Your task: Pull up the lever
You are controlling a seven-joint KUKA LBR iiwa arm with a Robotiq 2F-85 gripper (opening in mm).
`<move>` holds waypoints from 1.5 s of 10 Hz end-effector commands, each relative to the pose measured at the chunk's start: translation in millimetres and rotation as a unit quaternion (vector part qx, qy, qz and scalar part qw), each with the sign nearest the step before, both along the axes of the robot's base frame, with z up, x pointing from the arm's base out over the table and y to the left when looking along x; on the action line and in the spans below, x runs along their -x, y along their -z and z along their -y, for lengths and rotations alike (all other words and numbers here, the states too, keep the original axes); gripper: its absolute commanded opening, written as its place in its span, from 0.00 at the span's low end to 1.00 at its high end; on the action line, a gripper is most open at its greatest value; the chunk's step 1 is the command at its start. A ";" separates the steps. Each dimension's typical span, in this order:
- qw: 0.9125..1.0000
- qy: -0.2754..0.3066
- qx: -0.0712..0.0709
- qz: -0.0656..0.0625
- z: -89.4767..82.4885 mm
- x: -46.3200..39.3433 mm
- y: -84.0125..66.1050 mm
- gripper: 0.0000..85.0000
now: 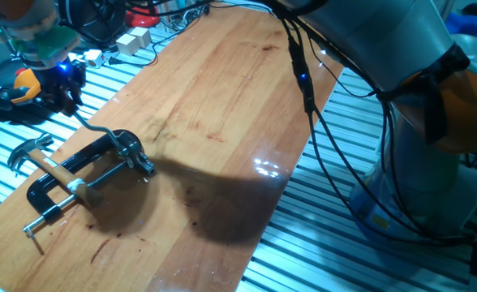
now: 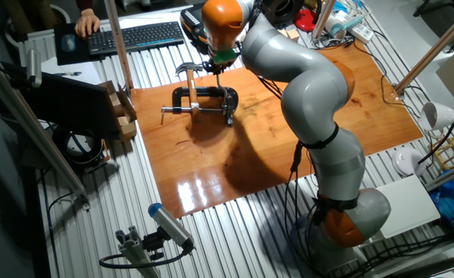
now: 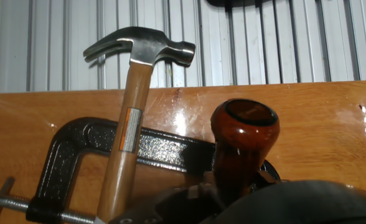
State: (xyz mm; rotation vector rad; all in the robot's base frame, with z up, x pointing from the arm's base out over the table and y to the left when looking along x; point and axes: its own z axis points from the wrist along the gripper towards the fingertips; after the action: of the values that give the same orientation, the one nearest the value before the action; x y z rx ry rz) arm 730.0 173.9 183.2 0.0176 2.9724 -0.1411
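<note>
Item 1: gripper (image 1: 68,97), on the KUKA arm. Hung low over the near end of the clamp in both fixed views. Jaws: whether spread or pressed together could not be told; fingers dark and bunched in one fixed view, hidden by the wrist in the other, out of frame in the hand view.

Item 2: lever (image 1: 100,130). Found directly below the jaws, slim and curved, rising from the chrome head towards them. Reddish-brown tip (image 3: 243,134) filled the lower centre of the hand view, very close to the camera. Contact with the fingers: could not be told.

Item 3: black clamp (image 1: 66,166). Lay flat on the wooden board (image 1: 222,97), frame stretching away from the jaws, chrome head nearest them.

Item 4: threaded rod (image 1: 50,213). Stuck out of the clamp's end farthest from the jaws.

Item 5: hammer (image 3: 133,81). Rested across the clamp frame, wooden shaft over the black bar, steel head beyond the jaws at the board's edge, over the ribbed metal base (image 3: 282,50).
</note>
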 end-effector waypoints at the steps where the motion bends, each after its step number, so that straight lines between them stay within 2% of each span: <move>1: 1.000 -0.001 0.000 -0.001 0.0 2.8 -2.9 0.00; 3: 1.000 0.000 -0.003 -0.002 0.4 7.6 -5.9 0.00; 4: 1.000 -0.001 -0.002 -0.003 0.7 7.0 -5.8 0.00; 5: 1.000 -0.001 -0.009 -0.003 2.4 5.0 -4.9 0.00; 8: 1.000 0.015 -0.005 0.019 3.4 3.5 -4.9 0.60; 9: 0.999 0.026 -0.004 0.030 3.9 3.0 -5.4 0.60; 10: 0.998 0.037 -0.003 0.042 4.4 1.6 -5.6 0.80; 11: 0.998 0.044 -0.010 0.045 5.3 -1.2 -6.4 0.80; 12: 0.998 0.046 -0.008 0.047 6.3 -4.4 -6.1 0.80; 15: 0.995 0.066 0.003 0.073 9.2 -19.8 0.0 0.80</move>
State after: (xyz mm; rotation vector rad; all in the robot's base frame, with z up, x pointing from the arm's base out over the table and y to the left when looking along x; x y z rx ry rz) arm 749.9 164.9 183.0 0.2144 2.8236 -0.1577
